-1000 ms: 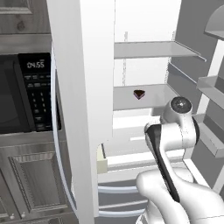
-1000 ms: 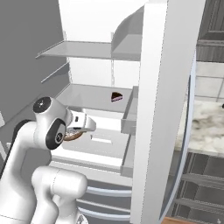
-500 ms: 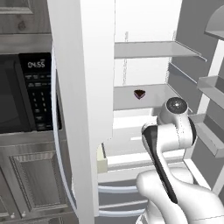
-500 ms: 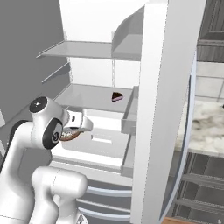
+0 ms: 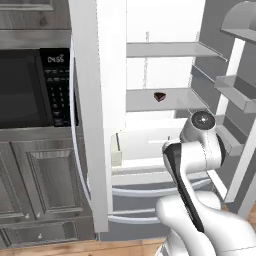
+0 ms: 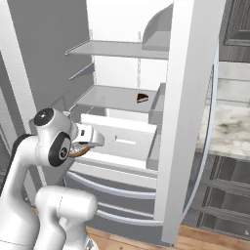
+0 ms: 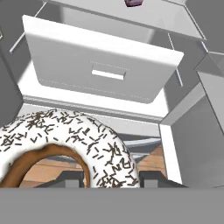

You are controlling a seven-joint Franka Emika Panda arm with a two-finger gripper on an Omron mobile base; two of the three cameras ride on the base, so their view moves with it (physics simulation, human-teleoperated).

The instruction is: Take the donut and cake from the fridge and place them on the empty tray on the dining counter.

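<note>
At fridge (image 6: 176,122) front | pincer (image 6: 84,146) holds donut (image 7: 65,144) | cake (image 5: 159,96) near shelf edge

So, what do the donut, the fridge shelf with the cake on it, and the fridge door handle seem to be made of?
Donut: baked dough by its brown inner ring, topped with matte white icing and dark sprinkles.
Fridge shelf: probably white plastic or frosted glass; it is thin, flat and pale, and the look leaves this open. The cake sits on it.
Door handle: seemingly brushed metal, a slim pale curved bar with a soft sheen.

Bright, even, soft-shadowed rendered light
</note>
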